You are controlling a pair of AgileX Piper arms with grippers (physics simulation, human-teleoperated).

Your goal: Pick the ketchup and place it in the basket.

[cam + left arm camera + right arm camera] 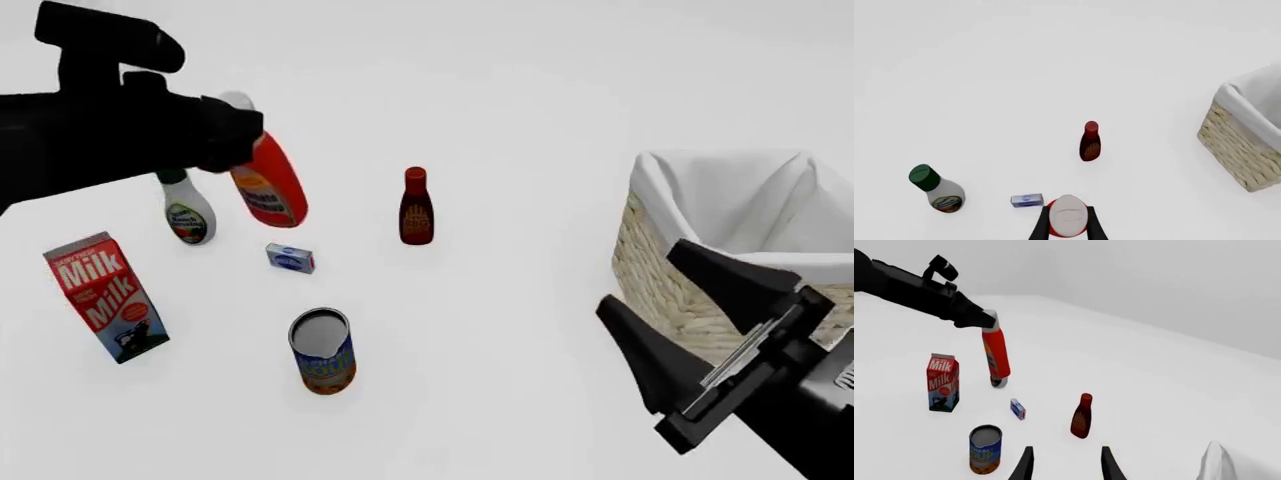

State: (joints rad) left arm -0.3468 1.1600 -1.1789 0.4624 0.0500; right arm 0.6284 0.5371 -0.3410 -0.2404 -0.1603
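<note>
The ketchup (271, 187), a red-orange bottle with a pale cap, hangs tilted above the table at the far left, clear of the surface. My left gripper (235, 135) is shut on its cap end. In the left wrist view the ketchup's (1067, 216) cap shows between the two dark fingers of the left gripper (1069, 226). The right wrist view shows the ketchup (996, 352) hanging from the left gripper (979, 319). The basket (665, 262), wicker with a white liner, stands at the right. My right gripper (638, 274) is open just in front of it, holding nothing.
On the table stand a dark-red bottle (416, 207), a white bottle with a green cap (184, 215), a milk carton (107, 297), a can (322, 350) and a small blue box (290, 258). The basket's (1237, 150) wall lies to one side in the left wrist view.
</note>
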